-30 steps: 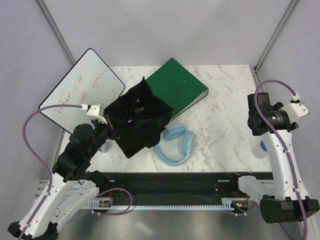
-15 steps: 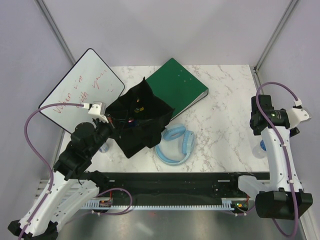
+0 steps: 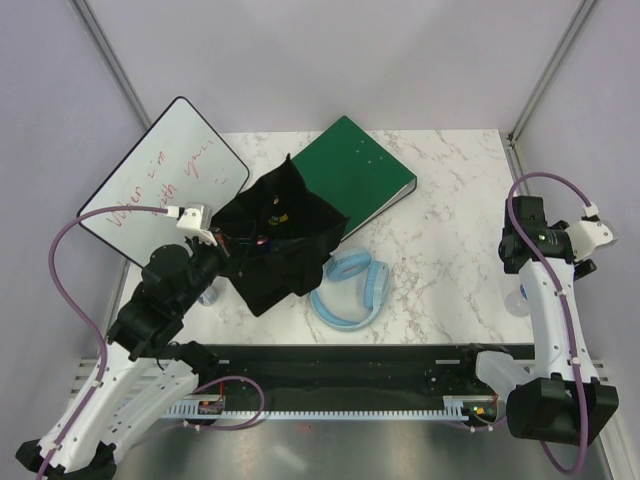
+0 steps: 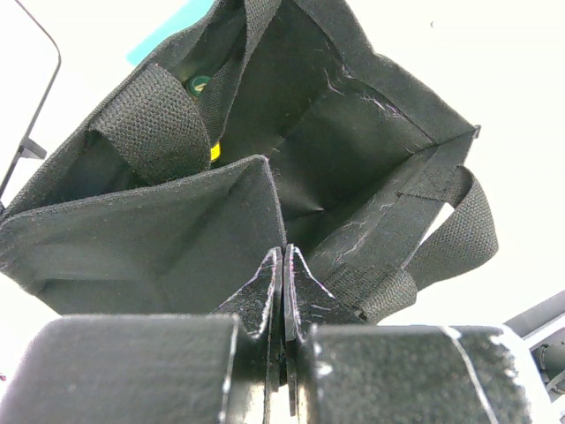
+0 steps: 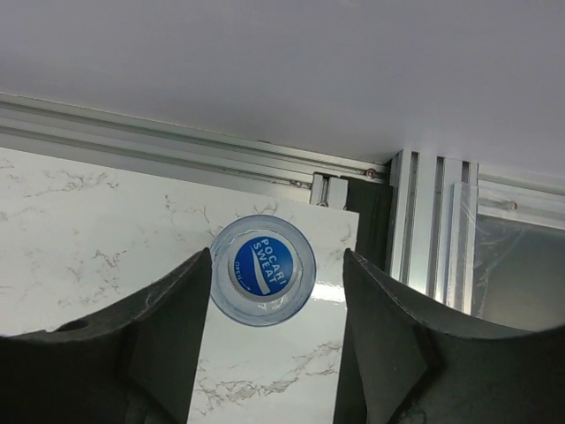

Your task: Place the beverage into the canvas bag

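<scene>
The black canvas bag [image 3: 280,240] sits open at the table's left, beside the green binder. My left gripper [image 3: 222,252] is shut on the bag's near rim; in the left wrist view its jaws [image 4: 284,252] pinch the fabric edge, and the bag's [image 4: 335,150] open inside shows beyond. The beverage is a clear bottle with a blue Pocari Sweat cap [image 5: 263,269], standing upright near the table's right front corner. It is partly hidden under the right arm in the top view [image 3: 517,298]. My right gripper [image 5: 276,256] is open above it, one finger on each side, not touching it.
A green binder [image 3: 355,180] lies behind the bag. A whiteboard [image 3: 165,180] leans at the far left. Light blue headphones [image 3: 350,290] lie in front of the bag. The table's right edge and a metal frame [image 5: 424,221] are right beside the bottle.
My right arm has lowered a little, with its gripper over the bottle. My left arm and the bag have not moved.
</scene>
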### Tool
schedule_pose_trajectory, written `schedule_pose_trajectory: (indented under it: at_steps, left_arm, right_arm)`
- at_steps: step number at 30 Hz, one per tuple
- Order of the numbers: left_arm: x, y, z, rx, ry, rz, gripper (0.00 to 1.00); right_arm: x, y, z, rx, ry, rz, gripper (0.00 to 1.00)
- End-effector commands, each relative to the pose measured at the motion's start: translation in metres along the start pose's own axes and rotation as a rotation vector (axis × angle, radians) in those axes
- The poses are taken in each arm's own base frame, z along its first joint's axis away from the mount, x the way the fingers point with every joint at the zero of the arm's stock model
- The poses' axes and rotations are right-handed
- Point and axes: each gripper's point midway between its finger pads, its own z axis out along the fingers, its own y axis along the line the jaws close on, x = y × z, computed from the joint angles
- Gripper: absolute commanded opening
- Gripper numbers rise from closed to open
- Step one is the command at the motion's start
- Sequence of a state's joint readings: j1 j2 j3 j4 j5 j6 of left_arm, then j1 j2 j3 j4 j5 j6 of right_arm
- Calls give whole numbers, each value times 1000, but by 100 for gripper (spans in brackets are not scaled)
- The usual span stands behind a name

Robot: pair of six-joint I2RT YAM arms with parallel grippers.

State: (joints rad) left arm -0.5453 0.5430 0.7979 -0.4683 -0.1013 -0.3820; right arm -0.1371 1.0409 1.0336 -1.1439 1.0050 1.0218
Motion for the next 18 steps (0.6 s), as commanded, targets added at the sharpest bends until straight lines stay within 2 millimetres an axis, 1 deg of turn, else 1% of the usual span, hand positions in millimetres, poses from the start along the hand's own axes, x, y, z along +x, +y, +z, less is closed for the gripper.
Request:
schedule_pose_trajectory:
  at_steps: [1,5,12,17,18]
  left_arm:
    - [15,6,5,-18,58,46,2]
    - [14,8,5,-25,54,46,2]
    - [14,8,5,-27,52,48,2]
    - [15,8,5,-26,55,48,2]
    - [14,8,5,-27,53,48,2]
  right_arm:
    - [-17,1,0,-10,-62,48,66]
    - [-6,6,6,-4,-30,37,66]
    - [4,6,15,16,-27,22,67]
    - [10,11,18,1,-11,18,65]
    - [11,12,19,0,-10,10,62]
